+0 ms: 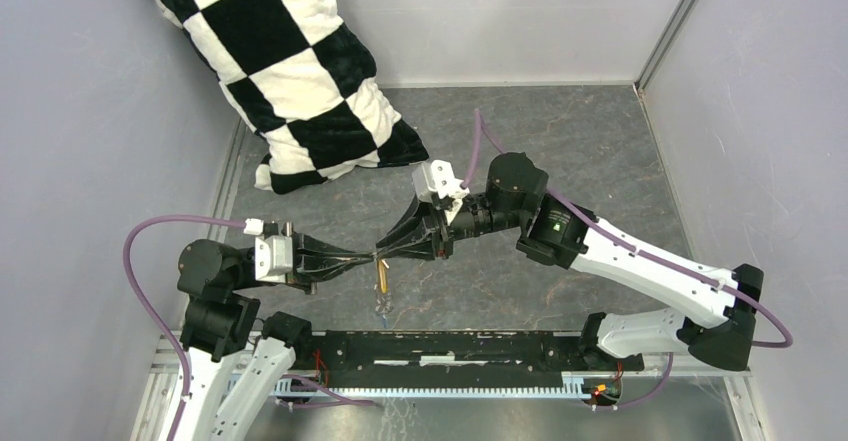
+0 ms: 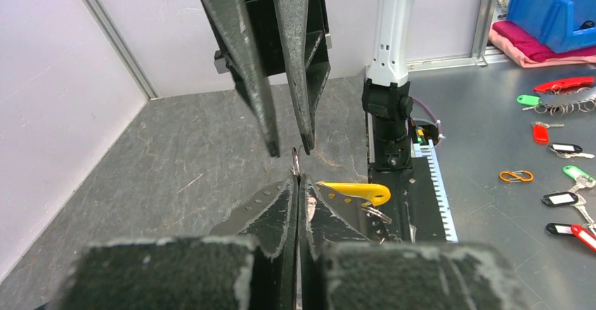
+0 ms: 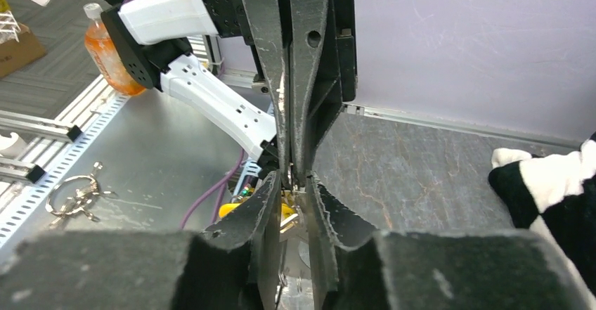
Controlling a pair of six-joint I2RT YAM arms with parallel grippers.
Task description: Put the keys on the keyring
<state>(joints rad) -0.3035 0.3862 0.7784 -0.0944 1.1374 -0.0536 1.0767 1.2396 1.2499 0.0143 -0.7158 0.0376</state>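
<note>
Checkered pillow (image 1: 290,71): far left corner of the table, its top cut off by the frame.
Right gripper (image 1: 390,249): jaws a narrow gap apart, tip to tip with the left; nothing clearly gripped.
Left gripper (image 1: 370,256): jaws pressed together on a thin metal sliver (image 2: 296,161).
Yellow-orange key (image 1: 381,278): hangs just below the meeting tips, shaft partly hidden.
Keyring: a small metal loop shows by the yellow key; whether the sliver is the keyring's edge, I cannot tell.

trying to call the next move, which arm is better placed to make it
Probably the right. The left gripper is shut on a thin metal piece, yellow key dangling below, so it serves as holder; the right gripper is open right at that piece.
</note>
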